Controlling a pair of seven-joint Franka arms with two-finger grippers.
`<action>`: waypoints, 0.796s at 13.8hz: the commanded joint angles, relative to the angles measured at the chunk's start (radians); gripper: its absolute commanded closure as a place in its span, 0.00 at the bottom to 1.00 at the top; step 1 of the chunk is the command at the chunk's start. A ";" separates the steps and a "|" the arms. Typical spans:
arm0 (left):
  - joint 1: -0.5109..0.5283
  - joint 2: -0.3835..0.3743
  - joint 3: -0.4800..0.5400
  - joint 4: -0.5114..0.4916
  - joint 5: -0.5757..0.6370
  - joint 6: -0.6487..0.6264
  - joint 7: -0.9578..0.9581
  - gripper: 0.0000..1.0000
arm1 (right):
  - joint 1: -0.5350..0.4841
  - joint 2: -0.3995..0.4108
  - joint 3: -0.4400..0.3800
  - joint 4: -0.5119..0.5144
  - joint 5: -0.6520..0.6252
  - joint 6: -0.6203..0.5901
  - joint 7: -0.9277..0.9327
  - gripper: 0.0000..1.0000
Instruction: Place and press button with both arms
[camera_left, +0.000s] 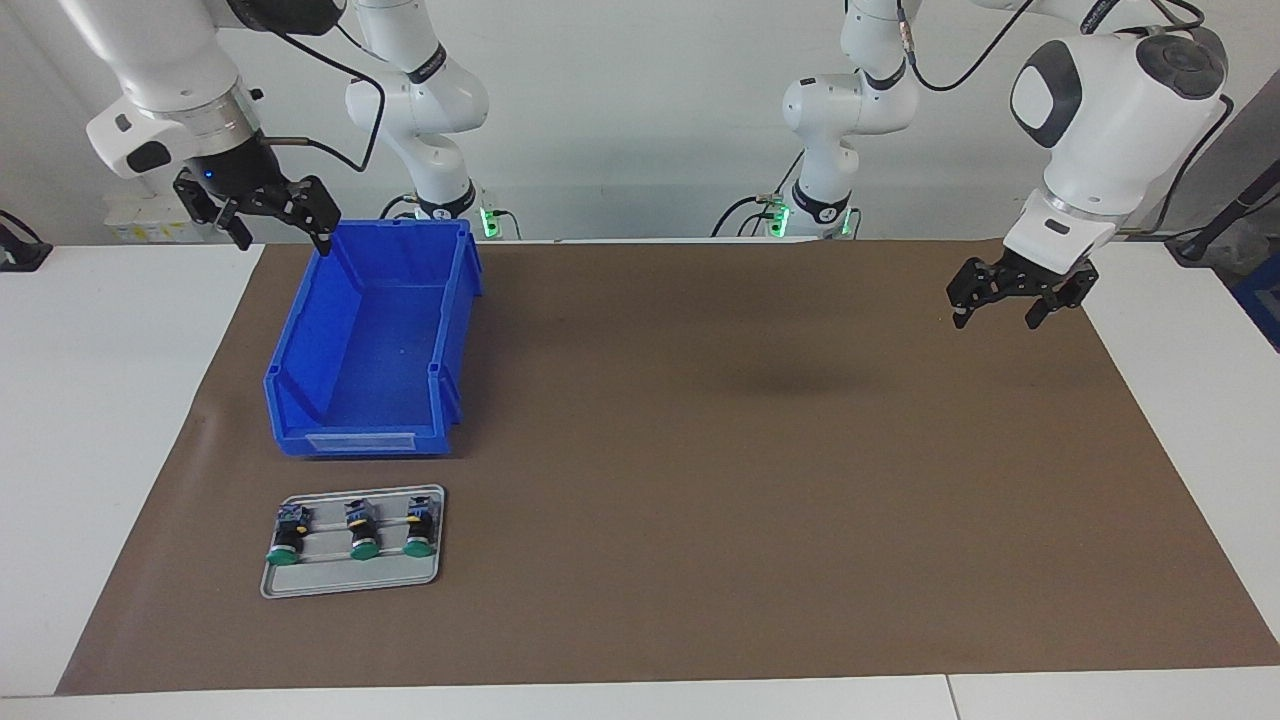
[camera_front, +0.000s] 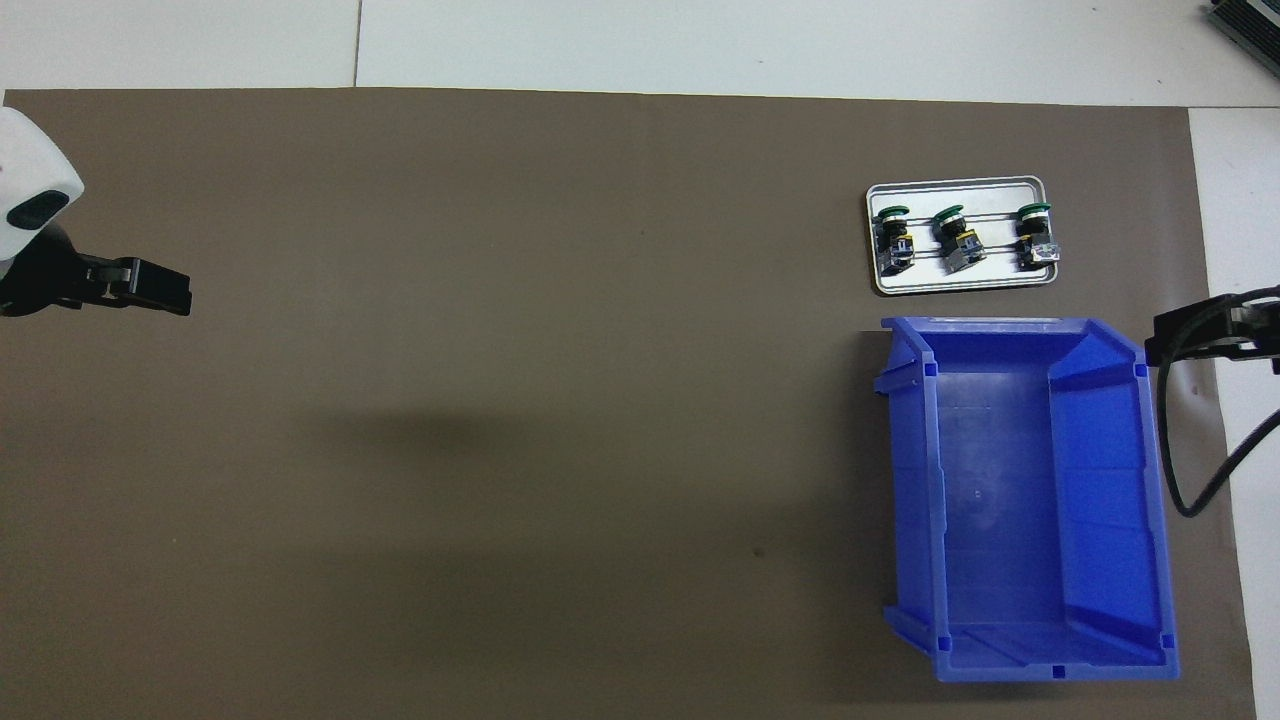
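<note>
Currently we list: three green-capped buttons (camera_left: 352, 532) close-set on tray (camera_left: 350, 585); both hands, left hand (camera_left: 1012, 305) and right hand (camera_left: 268, 215), apart, empty. Risk: our fingers nudging neighbouring buttons.

Illumination is bright, even and diffuse in both views, coming from above. The brown mat (camera_left: 700, 450) shows no glare. A soft, blurred shadow patch lies on the mat near its centre in the facing view and appears again as a faint dark band in the overhead view. The blue bin (camera_left: 375, 340) casts a narrow dark shadow along its base edge. The metal tray (camera_front: 960, 238) reflects light mildly on its rim. The white worktop (camera_left: 100, 400) reads bright without clipping. Focus is sharp across both views. Straight mat edges show little distortion. Green indicator lights glow at the arm bases.
</note>
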 joint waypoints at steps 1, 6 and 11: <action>-0.003 -0.028 0.004 -0.036 0.019 0.017 -0.001 0.00 | -0.012 -0.011 0.019 -0.012 -0.005 -0.007 0.011 0.00; -0.003 -0.028 0.004 -0.036 0.019 0.017 -0.001 0.00 | -0.012 -0.012 0.019 -0.018 -0.005 0.030 0.011 0.00; -0.003 -0.028 0.004 -0.036 0.020 0.017 -0.001 0.00 | -0.016 0.046 0.019 -0.072 -0.005 0.284 -0.061 0.00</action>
